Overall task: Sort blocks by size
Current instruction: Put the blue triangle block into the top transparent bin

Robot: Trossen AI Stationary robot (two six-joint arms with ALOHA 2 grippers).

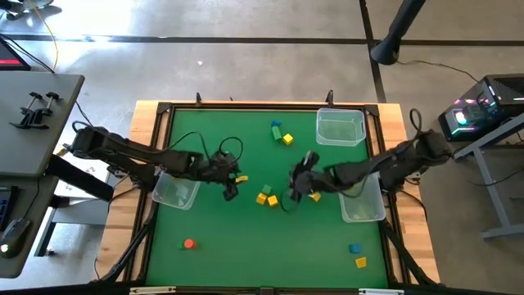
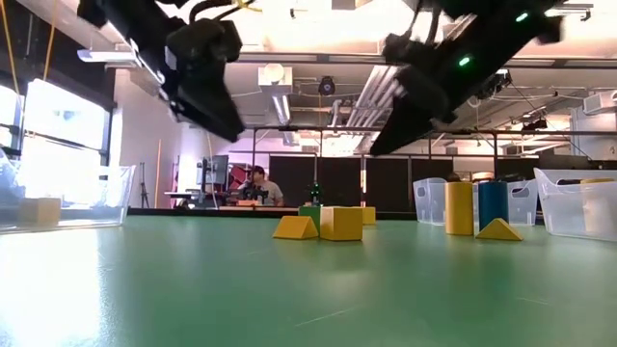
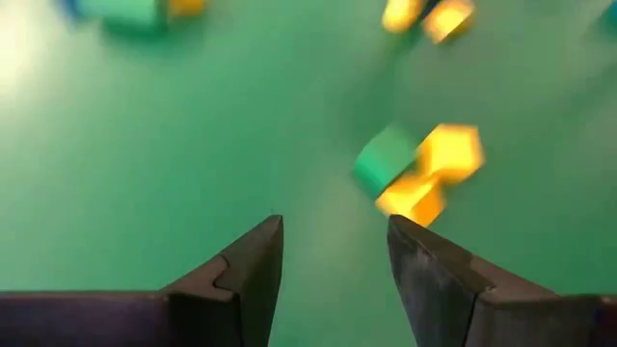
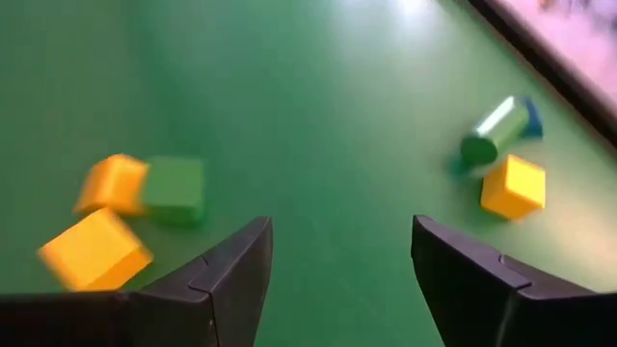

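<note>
Small blocks lie scattered on the green table (image 1: 213, 238). A cluster of yellow and green blocks (image 1: 267, 197) sits at the centre, between my two grippers. It also shows in the left wrist view (image 3: 416, 170) and the right wrist view (image 4: 125, 212). My left gripper (image 1: 230, 193) (image 3: 335, 226) is open and empty, above the table just left of the cluster. My right gripper (image 1: 295, 192) (image 4: 342, 226) is open and empty just right of it. In the low view both hang clear above the table. One yellow block (image 1: 240, 178) lies by the right gripper.
Green, blue and yellow blocks (image 1: 281, 133) lie toward the far edge. An orange-red block (image 1: 189, 243) lies near left, and a blue (image 1: 354, 247) and a yellow one (image 1: 361, 262) near right. Clear bins stand at far right (image 1: 340, 127), left (image 1: 176, 190) and right (image 1: 363, 203).
</note>
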